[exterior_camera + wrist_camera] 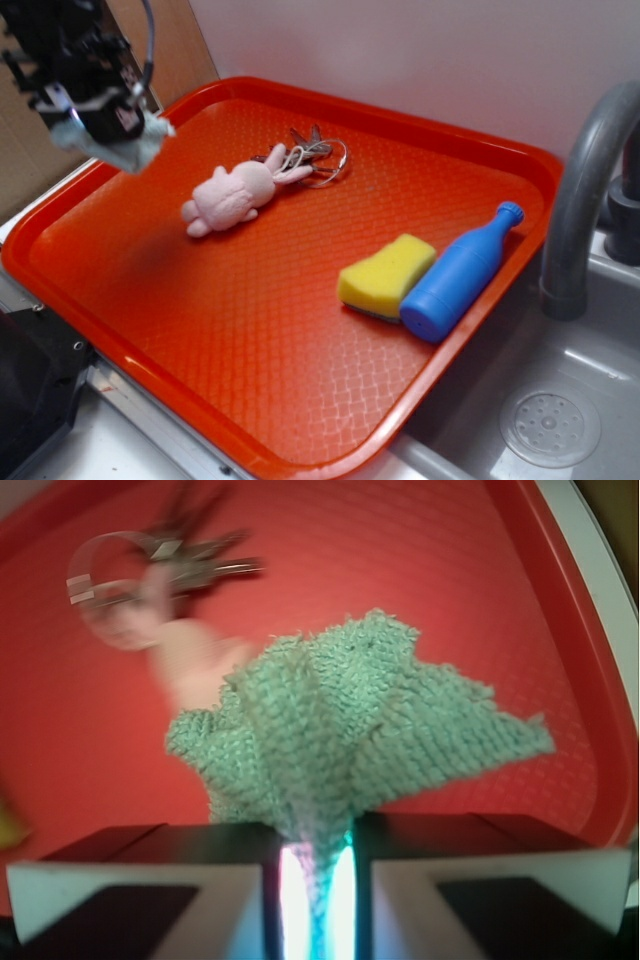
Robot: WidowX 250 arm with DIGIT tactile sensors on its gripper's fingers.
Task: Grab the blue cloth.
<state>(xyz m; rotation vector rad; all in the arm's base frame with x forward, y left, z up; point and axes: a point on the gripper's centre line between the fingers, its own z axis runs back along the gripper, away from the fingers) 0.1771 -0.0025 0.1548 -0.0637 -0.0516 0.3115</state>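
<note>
The blue cloth [350,730], a small pale grey-blue rag of ribbed knit, hangs bunched from the gripper [315,865]. In the wrist view the two dark jaws are pressed together on a gathered fold of the fabric, and the rest of the cloth fans out beyond the jaw tips in soft pleats. In the exterior view the gripper [112,125] is raised above the far left corner of the orange tray [250,400], and the cloth [125,145] dangles just under the jaws, clear of the tray surface.

Beyond the jaws and below the hanging cloth lies a pink plush toy [235,195], flat on the tray. It appears as a blurred pink shape [190,655] behind the fabric in the wrist view. Just past the toy, touching its far end, is a bunch of keys on a ring [318,155], blurred at the top left of the wrist view [150,565].

Well apart from the jaws, near the tray's right edge, a yellow sponge [385,275] lies against a bright blue plastic bottle [460,275] on its side. Off the tray to the right stands a grey faucet [580,190] over a metal sink [550,425].
</note>
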